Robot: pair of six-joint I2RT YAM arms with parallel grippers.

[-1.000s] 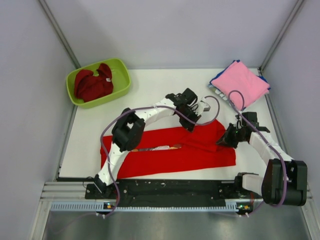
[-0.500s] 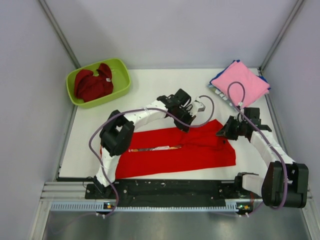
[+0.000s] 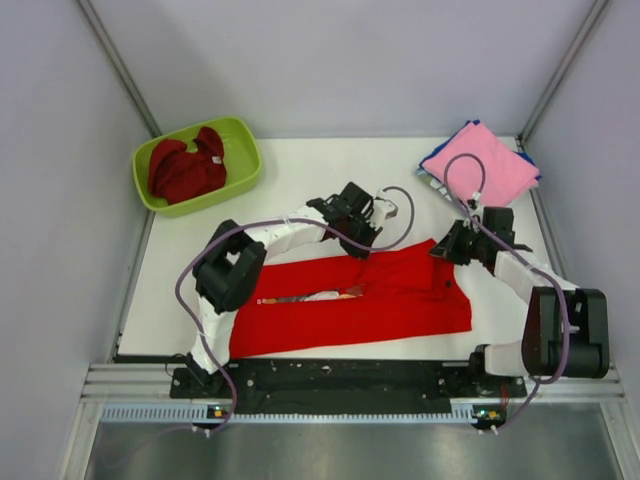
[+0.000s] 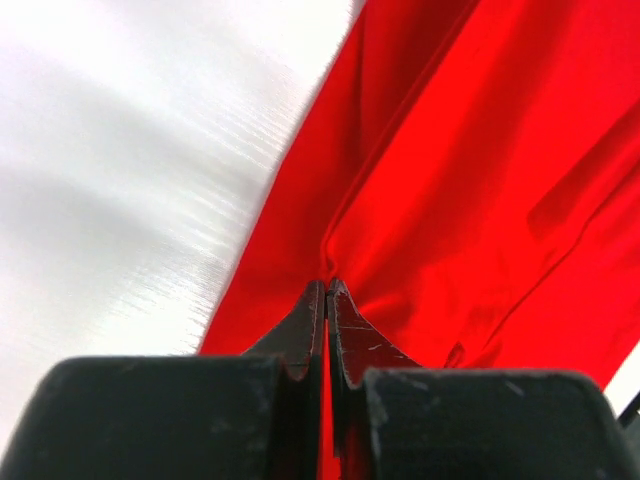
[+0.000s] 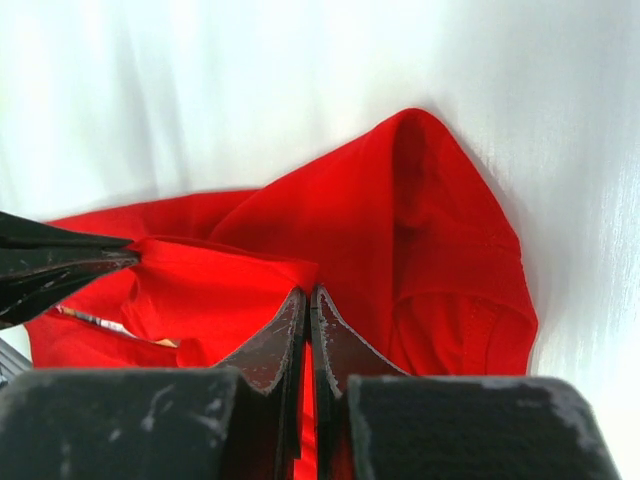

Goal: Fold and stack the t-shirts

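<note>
Left pincer (image 4: 327, 287), right pincer (image 5: 308, 292) shifted, clamping red t-shirt (image 3: 400, 300), print (image 3: 335, 295) half-hidden

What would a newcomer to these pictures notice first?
A bright red t-shirt lies across the near part of the white table, left fingers and right fingers pinched shut on its far edge. Far left, a lime-green tub holds a darker red t-shirt; far right lies a pink t-shirt.

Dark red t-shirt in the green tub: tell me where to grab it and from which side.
Pinch the raised bunch of the dark red t-shirt near its far end, coming straight down from above. It lies crumpled in the green tub, whose walls would likely block any sideways approach.
</note>
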